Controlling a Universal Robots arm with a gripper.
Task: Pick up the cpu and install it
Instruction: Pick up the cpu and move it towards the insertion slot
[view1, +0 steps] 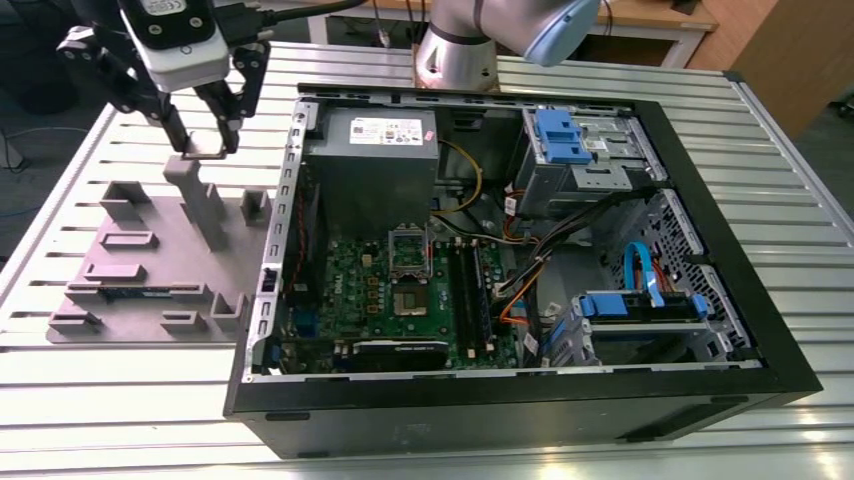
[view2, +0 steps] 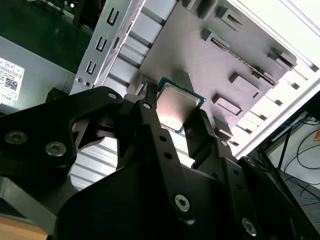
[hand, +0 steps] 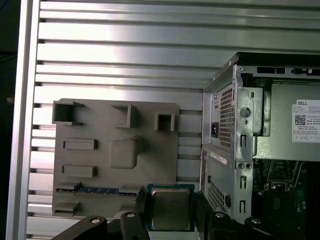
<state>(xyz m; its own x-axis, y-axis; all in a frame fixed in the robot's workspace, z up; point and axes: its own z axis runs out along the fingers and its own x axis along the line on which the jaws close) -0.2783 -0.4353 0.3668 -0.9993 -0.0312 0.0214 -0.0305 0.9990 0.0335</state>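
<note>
Here, the open computer case (view1: 534, 395) lay on the slatted table (view1: 134, 400), the grey fixture tray (view1: 160, 270) just beside it on the exterior view's left. Above that tray, the gripper (view1: 203, 148) had its fingers clamped on two opposite edges of the cpu (view2: 177, 106), a small flat square with a pale silver top and a thin dark-green rim.

On table (view1: 107, 400), fixture plate (view1: 134, 270) at the exterior view's left of computer case (view1: 747, 330); just over plate's post (view1: 203, 205), cpu (view2: 176, 107) pinched within gripper (view2: 175, 110); motherboard (view1: 400, 290) inside case.

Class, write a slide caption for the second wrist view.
Gripper clamps the cpu over the grey fixture tray.
</note>
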